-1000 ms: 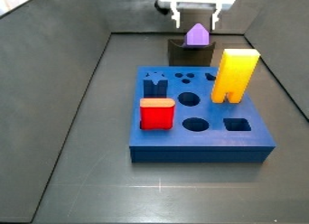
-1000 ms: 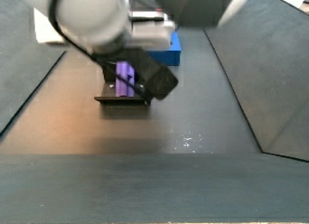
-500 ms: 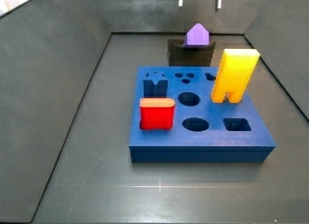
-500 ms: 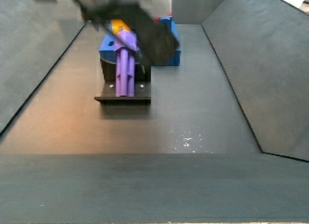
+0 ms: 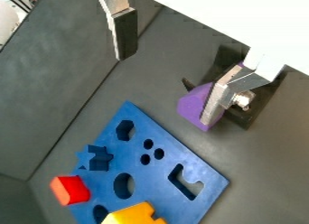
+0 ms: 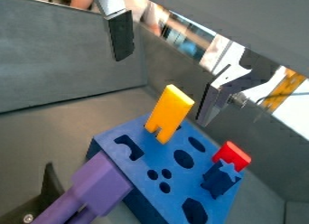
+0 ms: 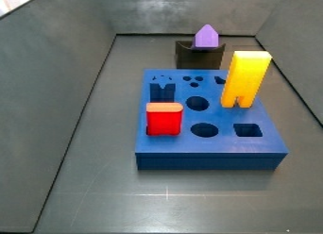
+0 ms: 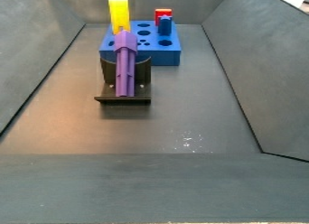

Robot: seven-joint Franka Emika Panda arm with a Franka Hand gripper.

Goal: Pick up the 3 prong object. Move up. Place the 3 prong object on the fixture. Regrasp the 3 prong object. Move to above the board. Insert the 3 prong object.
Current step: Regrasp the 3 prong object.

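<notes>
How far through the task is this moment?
Done: the 3 prong object rests on the fixture. In hand: nothing; the gripper is open and empty, above the piece, seen only in the wrist views. Left: regrasp, move above the board, insert.

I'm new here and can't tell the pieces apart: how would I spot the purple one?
Find the big blue board. Just beyond it stands a dark fixture, and the 3 prong object rests on that, apart from the open tool in a wrist view. It alone is purple with a pointed end; the blocks on the board are red, yellow and blue.
</notes>
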